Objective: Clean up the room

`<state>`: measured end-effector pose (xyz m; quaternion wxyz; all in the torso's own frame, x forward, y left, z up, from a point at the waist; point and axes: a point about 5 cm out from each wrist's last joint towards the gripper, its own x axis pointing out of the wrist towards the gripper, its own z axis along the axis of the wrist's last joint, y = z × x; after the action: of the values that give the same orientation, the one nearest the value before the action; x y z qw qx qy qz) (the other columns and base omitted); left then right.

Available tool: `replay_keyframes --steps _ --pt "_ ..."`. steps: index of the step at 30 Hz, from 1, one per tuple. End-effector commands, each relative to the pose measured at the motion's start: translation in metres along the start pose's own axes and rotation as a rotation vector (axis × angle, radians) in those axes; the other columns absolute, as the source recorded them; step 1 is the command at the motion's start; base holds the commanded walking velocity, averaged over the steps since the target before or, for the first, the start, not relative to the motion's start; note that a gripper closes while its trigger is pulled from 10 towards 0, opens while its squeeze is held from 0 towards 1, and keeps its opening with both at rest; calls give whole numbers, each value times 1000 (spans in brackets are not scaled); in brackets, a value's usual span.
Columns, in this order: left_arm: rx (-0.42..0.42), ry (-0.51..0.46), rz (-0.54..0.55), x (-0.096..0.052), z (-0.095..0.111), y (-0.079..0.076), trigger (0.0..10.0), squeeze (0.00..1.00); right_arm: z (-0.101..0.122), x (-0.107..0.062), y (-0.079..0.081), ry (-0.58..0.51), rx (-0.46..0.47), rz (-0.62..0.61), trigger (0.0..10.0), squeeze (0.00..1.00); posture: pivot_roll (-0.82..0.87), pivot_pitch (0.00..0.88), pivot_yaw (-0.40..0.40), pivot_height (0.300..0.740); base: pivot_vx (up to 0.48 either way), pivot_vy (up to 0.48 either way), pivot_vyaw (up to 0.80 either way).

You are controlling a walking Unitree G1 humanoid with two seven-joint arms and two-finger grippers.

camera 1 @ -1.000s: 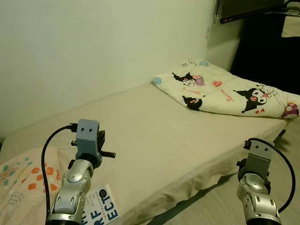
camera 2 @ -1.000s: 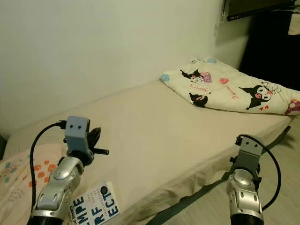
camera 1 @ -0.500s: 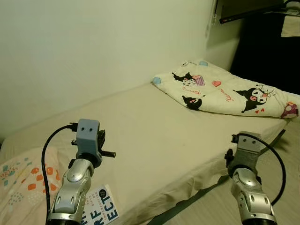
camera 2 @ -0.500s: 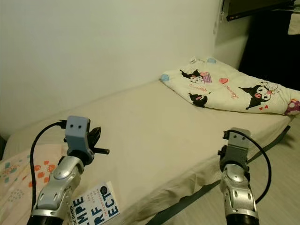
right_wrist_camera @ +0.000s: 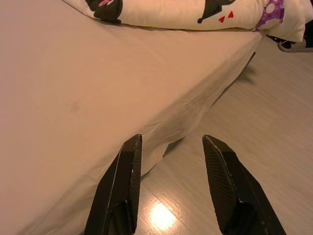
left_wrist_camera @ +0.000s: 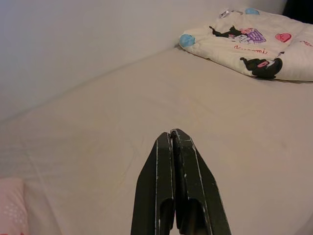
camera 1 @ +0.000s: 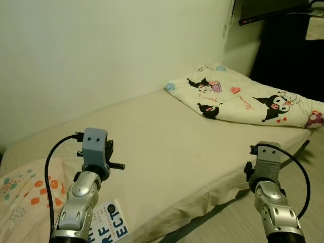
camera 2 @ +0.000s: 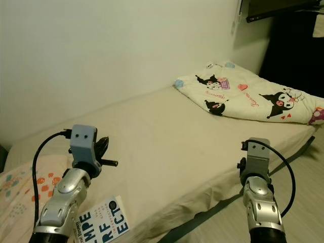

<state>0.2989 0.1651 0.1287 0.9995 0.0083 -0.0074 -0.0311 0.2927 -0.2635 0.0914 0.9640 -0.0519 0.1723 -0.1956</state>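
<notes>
A beige-sheeted bed point(camera 1: 167, 136) runs along the wall. A folded quilt point(camera 1: 243, 98) with black cartoon figures lies at its far right end. Near my left arm lie a pillow point(camera 1: 23, 195) with orange and teal dots and a book point(camera 1: 110, 224) with large dark letters. My left gripper point(left_wrist_camera: 171, 133) is shut with nothing in it and hovers over the bare sheet, pointing toward the quilt. My right gripper point(right_wrist_camera: 171, 139) is open and empty, held over the bed's near edge point(right_wrist_camera: 161, 122) where the sheet hangs to the floor.
A pale wall point(camera 1: 101, 50) backs the bed. Light wood floor point(right_wrist_camera: 254, 112) lies to the right of the bed. A dark opening point(camera 1: 288, 50) stands behind the quilt. A dark band point(camera 1: 200, 225) runs under the sheet's hanging edge.
My right arm has moved a little to the left and up, closer to the bed's edge. The left arm has held still.
</notes>
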Motion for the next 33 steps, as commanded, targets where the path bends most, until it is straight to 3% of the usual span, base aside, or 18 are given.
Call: replay_keyframes --steps 1,9,14,25,28,29,30,31,33 --pt "11 10 11 -1 -2 4 10000 0 1 1 6 9 1 28 10000 0 -106 44 24 732 0 0 0" --pt "10 11 13 -1 -2 3 10000 0 -7 5 1 53 -15 19 10000 0 -105 46 22 732 0 0 0" --pt "10 12 14 -1 -3 4 10000 0 -10 -8 31 80 -68 172 10000 0 -106 47 21 732 0 0 0" --pt "10 12 13 -1 -3 4 10000 0 -6 -5 32 61 -97 158 10000 0 -106 47 21 732 0 0 0" --pt "11 12 13 -1 -3 4 10000 0 -13 9 3 120 -69 86 10000 0 -104 45 20 732 0 0 0" --pt "11 12 13 -1 -3 4 10000 0 -13 9 3 120 -69 86 10000 0 -104 45 20 732 0 0 0" --pt "11 14 12 -1 -3 3 10000 0 -13 14 -12 129 -83 40 10000 0 -102 45 20 732 0 0 0" --pt "11 14 12 -1 -3 3 10000 0 -13 14 -12 129 -83 40 10000 0 -102 45 20 732 0 0 0" --pt "12 15 10 -1 -3 3 10000 0 -5 18 -28 107 -89 -14 10000 0 -102 45 20 732 0 0 0"
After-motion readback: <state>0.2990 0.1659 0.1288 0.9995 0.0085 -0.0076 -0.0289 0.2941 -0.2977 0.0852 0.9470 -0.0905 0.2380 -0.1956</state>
